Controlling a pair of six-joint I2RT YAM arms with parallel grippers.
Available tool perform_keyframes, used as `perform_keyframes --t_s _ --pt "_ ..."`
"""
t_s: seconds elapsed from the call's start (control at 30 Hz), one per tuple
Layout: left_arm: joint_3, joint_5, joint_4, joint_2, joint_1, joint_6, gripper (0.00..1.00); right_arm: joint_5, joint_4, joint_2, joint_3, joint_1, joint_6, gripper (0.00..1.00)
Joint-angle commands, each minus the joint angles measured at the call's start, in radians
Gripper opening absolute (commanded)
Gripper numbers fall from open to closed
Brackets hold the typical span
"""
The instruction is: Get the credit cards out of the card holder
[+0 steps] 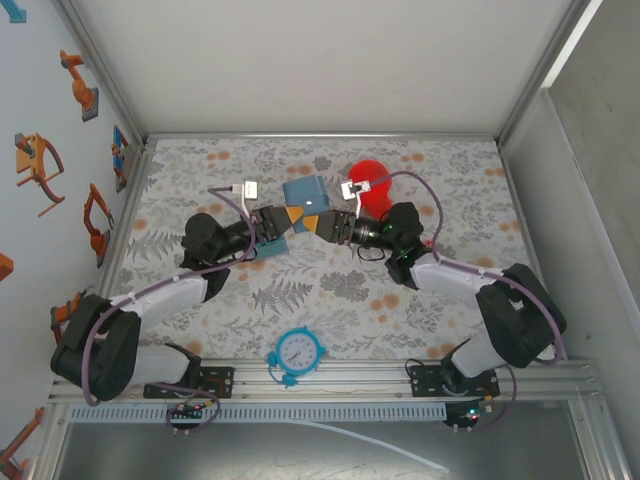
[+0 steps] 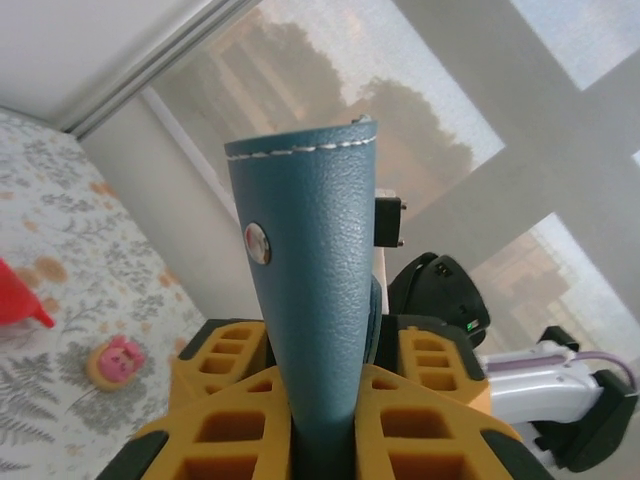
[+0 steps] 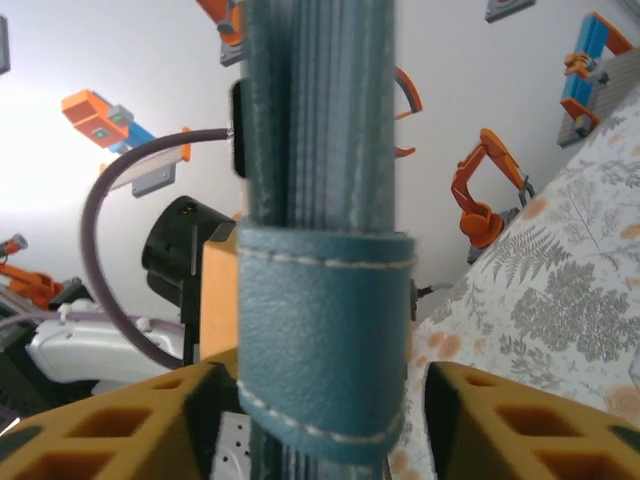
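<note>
At the top view's centre the holder [image 1: 305,190] is held over the tabletop [image 1: 330,290]. The left end effector [image 2: 320,425] clamps its lower end; it stands upright, stitched edge up, with a stud [image 2: 257,243] on its face. The right wrist view adds its layered edge and strap [image 3: 325,330]. The right end effector [image 3: 325,400] is open, its fingers flanking the holder.

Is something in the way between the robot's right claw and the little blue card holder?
No, nothing visible is in the way. The card holder stands between the open fingers of the right gripper, with a little room on each side. The left gripper pinches it from the opposite side.
</note>
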Motion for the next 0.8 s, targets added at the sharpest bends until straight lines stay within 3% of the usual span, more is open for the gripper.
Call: perform_keyframes --t_s 0.0,0.13,0.23,0.33,0.5,0.77 --pt "0.063 -0.055 -0.287 -0.127 -0.011 0.188 0.00 0.022 -0.157 -0.090 0.026 0.000 -0.124 0.64" --pt "0.149 -0.200 -0.742 -0.253 -0.040 0.435 0.00 0.121 -0.467 -0.209 0.048 0.002 -0.282 0.67" --pt "0.202 -0.271 -0.935 -0.300 -0.056 0.534 0.00 0.262 -0.795 -0.292 0.117 0.014 -0.431 0.66" --pt "0.211 -0.302 -0.989 -0.323 -0.061 0.569 0.00 0.359 -0.963 -0.339 0.165 0.025 -0.500 0.64" --pt "0.227 -0.349 -1.047 -0.315 -0.067 0.591 0.00 0.460 -1.034 -0.363 0.197 0.063 -0.509 0.58" --pt "0.237 -0.374 -1.062 -0.264 -0.075 0.595 0.00 0.663 -1.222 -0.240 0.367 0.197 -0.521 0.44"
